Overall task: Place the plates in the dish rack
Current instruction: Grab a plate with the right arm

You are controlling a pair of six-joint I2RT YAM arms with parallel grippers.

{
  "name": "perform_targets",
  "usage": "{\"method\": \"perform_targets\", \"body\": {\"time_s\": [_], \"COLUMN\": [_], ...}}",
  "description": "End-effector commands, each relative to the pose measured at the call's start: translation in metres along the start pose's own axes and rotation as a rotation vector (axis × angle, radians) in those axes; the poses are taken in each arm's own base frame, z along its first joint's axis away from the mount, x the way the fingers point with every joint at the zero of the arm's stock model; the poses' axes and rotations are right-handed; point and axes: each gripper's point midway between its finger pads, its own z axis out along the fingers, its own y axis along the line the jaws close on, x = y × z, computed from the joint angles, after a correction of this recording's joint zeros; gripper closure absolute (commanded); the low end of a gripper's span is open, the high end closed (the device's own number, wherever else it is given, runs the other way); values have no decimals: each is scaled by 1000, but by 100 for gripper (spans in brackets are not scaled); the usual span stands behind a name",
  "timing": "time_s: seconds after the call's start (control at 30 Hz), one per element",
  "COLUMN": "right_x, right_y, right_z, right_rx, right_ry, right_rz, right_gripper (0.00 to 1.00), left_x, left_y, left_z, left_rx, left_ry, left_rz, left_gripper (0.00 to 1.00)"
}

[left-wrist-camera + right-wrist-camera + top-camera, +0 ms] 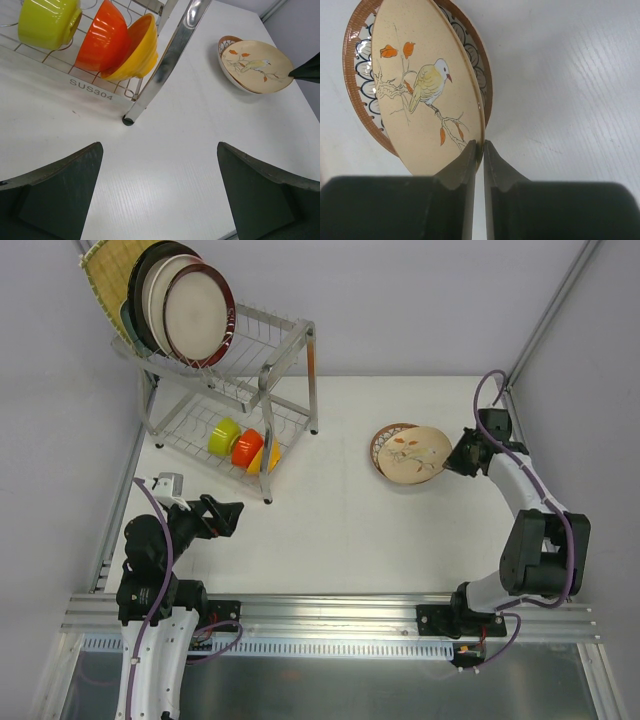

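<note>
A cream floral plate [415, 453] [420, 90] painted with a bird lies tilted on a brown-rimmed plate with a petal pattern [381, 445] [360, 85], right of the table's middle. My right gripper [447, 462] [483, 143] is shut on the cream plate's right rim, one finger on each side of the edge. The dish rack [290, 340] stands at the back left. Its upper tier holds a square yellow woven plate [100, 275] and round plates [195, 310] on edge. My left gripper [232, 517] [160, 145] hangs open and holds nothing, in front of the rack's leg [160, 65].
Green [224, 435], orange [245, 447] and yellow [266, 458] bowls sit on the rack's lower tier. Grey walls close in the table at the left, back and right. Bare white tabletop [340, 510] lies between the rack and the two stacked plates.
</note>
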Motion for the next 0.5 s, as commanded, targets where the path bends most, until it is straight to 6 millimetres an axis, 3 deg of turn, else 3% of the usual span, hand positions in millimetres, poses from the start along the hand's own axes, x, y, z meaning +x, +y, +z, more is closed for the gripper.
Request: {"method": "perform_targets", "body": {"time_s": [0.0, 0.47], "right_x": [-9, 2], "right_y": [3, -11], "right_z": [-21, -18], "right_rx": [-14, -128], "right_ry": [-55, -146], "right_rz": [30, 201], "right_gripper": [99, 100], "left_x": [-3, -2], "left_y": [-3, -4], "left_z": [1, 1], "left_rx": [19, 22], "left_ry": [-9, -5], "left_rz": [0, -1], "left_gripper": [1, 1]}}
